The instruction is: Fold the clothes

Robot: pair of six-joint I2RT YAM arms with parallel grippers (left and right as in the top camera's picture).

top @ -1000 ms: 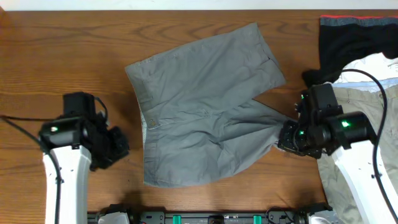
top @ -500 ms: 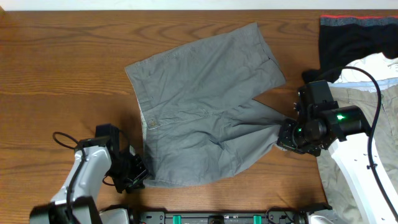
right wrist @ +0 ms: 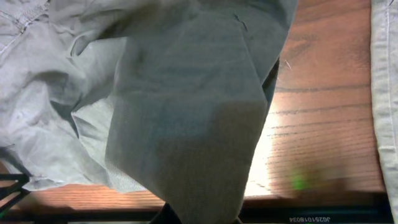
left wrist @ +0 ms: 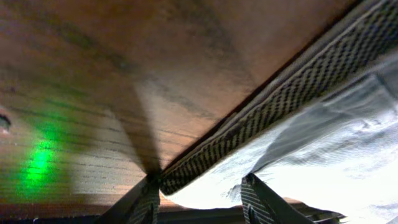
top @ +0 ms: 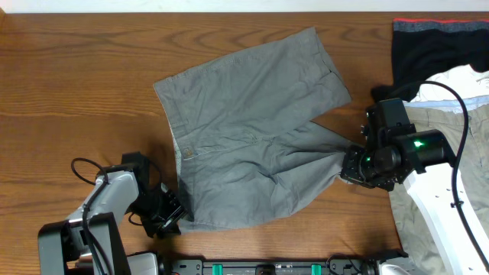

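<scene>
Left arm low, right arm raised, at either end of the grey shorts [top: 252, 137], which lie mid-worktop [top: 76, 76] with the near leg lifted.
Left arm is folded down close to the front edge, its left tool [top: 171, 217] at the waistband's near corner, fingers [left wrist: 144, 202] parted with that corner between them. Right arm reaches in from the right side, its right tool [top: 348, 169] pinched on the near leg's hem.

Robot lab setup, wood-grain table [top: 69, 84], two cabled arms [top: 432, 202], laundry pile [top: 435, 46].
</scene>
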